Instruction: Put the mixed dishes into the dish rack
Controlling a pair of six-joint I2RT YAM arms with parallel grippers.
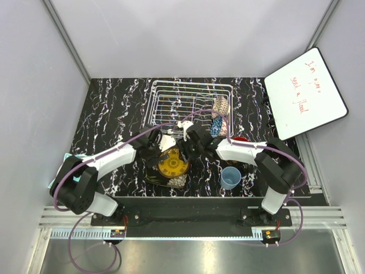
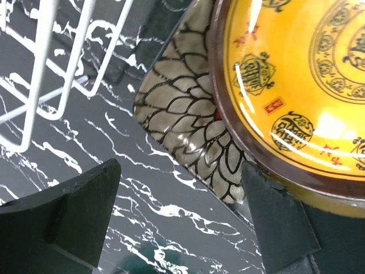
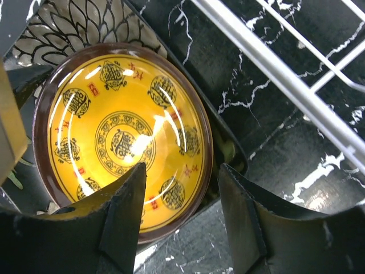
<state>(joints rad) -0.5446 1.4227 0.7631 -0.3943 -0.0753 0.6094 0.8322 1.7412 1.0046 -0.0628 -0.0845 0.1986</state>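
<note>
The yellow-orange round plate (image 1: 173, 164) lies on the dark squarish plate (image 1: 164, 179) in front of the white wire dish rack (image 1: 188, 103). My left gripper (image 1: 155, 149) is open and empty at the plates' left edge. In the left wrist view (image 2: 182, 220) bare table lies between its fingers, and its right finger (image 2: 279, 222) is at the yellow plate's (image 2: 296, 85) rim. My right gripper (image 1: 189, 149) is open. In the right wrist view (image 3: 182, 211) its fingers straddle the yellow plate's (image 3: 120, 137) near rim. A speckled bowl (image 1: 220, 105) and a blue bowl (image 1: 217, 127) stand at the rack's right end.
A light-blue cup (image 1: 231, 177) stands right of the plates. A red mug (image 1: 240, 138) shows partly behind my right arm. A flat (image 1: 61, 171), teal-edged white object lies at the left edge. A white board (image 1: 305, 94) leans at the back right. Rack wires (image 3: 274, 74) run close to the plates.
</note>
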